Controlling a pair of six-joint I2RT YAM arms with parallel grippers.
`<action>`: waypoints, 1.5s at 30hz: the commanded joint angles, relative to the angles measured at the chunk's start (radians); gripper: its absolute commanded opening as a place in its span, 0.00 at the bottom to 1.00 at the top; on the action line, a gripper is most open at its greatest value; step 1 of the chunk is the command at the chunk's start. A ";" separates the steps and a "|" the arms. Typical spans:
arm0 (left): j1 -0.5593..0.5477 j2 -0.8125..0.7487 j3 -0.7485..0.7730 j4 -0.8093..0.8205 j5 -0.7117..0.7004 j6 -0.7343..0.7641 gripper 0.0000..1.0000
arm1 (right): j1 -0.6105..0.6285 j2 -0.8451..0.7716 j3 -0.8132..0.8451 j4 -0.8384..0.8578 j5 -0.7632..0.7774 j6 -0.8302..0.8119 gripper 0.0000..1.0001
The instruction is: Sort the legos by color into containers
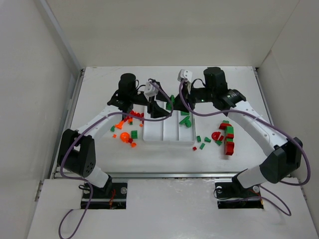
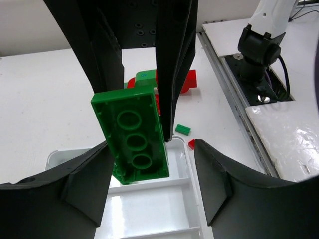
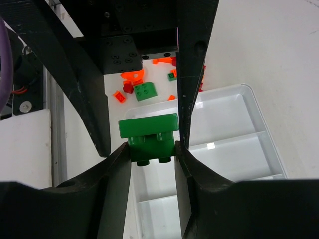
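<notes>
We were looking at a robotics lab test cell. A white table [image 1: 164, 159] stood boxed in by plain white panels [image 1: 30, 99]. The left arm [image 1: 79, 154] and right arm [image 1: 279, 162] sat bolted on black base plates [image 1: 104, 195]. Purple cables [image 1: 64, 222] trailed loose, a metal rail [image 2: 232, 107] edged the table, and legos [image 1: 229, 144] lay around a divided tray [image 1: 164, 130].

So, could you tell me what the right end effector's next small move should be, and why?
Probably hold the green brick still until the left end effector closes on it, then open. The right end effector is shut on a green brick above the white tray, and in the top view green pieces already lie in the tray's right-hand compartment. The left end effector is close by, so keep steady for it to grip.
</notes>
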 commanded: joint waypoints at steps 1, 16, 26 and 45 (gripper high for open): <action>-0.006 -0.033 0.026 0.047 0.078 0.010 0.60 | 0.012 -0.016 0.011 0.045 0.000 -0.014 0.00; -0.006 -0.004 0.070 0.105 0.081 -0.097 0.56 | 0.012 -0.063 -0.037 0.013 0.140 -0.057 0.00; -0.006 0.014 0.088 0.168 0.072 -0.170 0.56 | 0.041 -0.063 -0.076 0.013 0.161 -0.057 0.00; -0.006 0.014 0.070 0.177 0.002 -0.232 0.00 | 0.041 -0.074 -0.125 0.033 0.218 -0.057 0.00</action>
